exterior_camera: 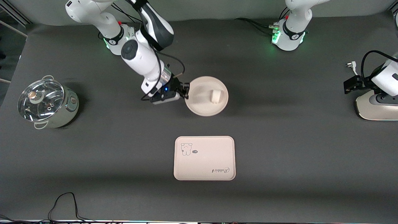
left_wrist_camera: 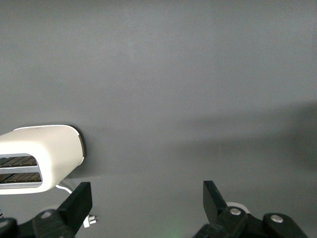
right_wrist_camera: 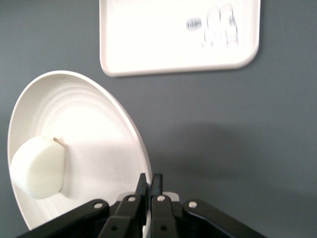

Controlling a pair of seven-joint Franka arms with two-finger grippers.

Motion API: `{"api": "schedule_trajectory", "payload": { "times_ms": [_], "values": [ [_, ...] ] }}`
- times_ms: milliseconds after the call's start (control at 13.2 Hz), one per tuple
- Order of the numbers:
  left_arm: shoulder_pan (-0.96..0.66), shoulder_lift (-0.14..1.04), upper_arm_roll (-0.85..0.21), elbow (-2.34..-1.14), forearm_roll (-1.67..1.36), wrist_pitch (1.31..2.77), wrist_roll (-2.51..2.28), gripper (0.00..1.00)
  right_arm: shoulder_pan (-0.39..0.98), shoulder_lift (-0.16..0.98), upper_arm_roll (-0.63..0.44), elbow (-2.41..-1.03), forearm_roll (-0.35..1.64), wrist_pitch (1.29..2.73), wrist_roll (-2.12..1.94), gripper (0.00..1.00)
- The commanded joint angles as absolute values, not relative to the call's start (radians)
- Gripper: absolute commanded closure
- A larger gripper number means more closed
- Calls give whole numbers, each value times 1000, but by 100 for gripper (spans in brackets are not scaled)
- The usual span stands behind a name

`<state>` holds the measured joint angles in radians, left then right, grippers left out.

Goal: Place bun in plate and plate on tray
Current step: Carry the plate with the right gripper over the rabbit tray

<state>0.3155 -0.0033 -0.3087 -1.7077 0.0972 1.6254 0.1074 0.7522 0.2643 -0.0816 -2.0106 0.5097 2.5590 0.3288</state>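
Observation:
The round cream plate (exterior_camera: 202, 104) is at mid-table, farther from the front camera than the tray (exterior_camera: 205, 165). The off-white bun (exterior_camera: 215, 95) lies in the plate. My right gripper (exterior_camera: 186, 92) is shut on the plate's rim at the side toward the right arm's end. In the right wrist view the gripper (right_wrist_camera: 150, 181) pinches the rim of the plate (right_wrist_camera: 99, 124). The plate looks tilted there, with the bun (right_wrist_camera: 38, 167) low in it. The pinkish tray (right_wrist_camera: 163, 34) is empty. My left gripper (left_wrist_camera: 147, 198) is open and empty, waiting by the toaster.
A white toaster (exterior_camera: 376, 107) stands at the left arm's end of the table, also in the left wrist view (left_wrist_camera: 44, 158), with its plug (exterior_camera: 351, 65) nearby. A glass-lidded pot (exterior_camera: 46, 102) stands at the right arm's end. Cables lie along the front edge.

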Motion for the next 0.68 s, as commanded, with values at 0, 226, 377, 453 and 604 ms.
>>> {"api": "schedule_trajectory", "payload": {
  "times_ms": [0,226,377,453,604],
  "values": [
    [319,-38,-307,-1740,94,1646,129,0,700,501,-101,-1653,523,2435,302,100],
    [319,-35,-307,-1736,94,1646,129,0,661,681,-150,-1371,515,2341,278,100],
    [319,-35,-307,-1736,94,1646,129,0,631,786,-156,-1219,518,2284,278,100],
    [319,-35,-307,-1736,94,1646,127,0,608,832,-155,-1145,523,2267,278,100],
    [321,-35,-307,-1736,94,1646,129,0,588,891,-155,-1092,531,2267,279,100]
  ]
}}
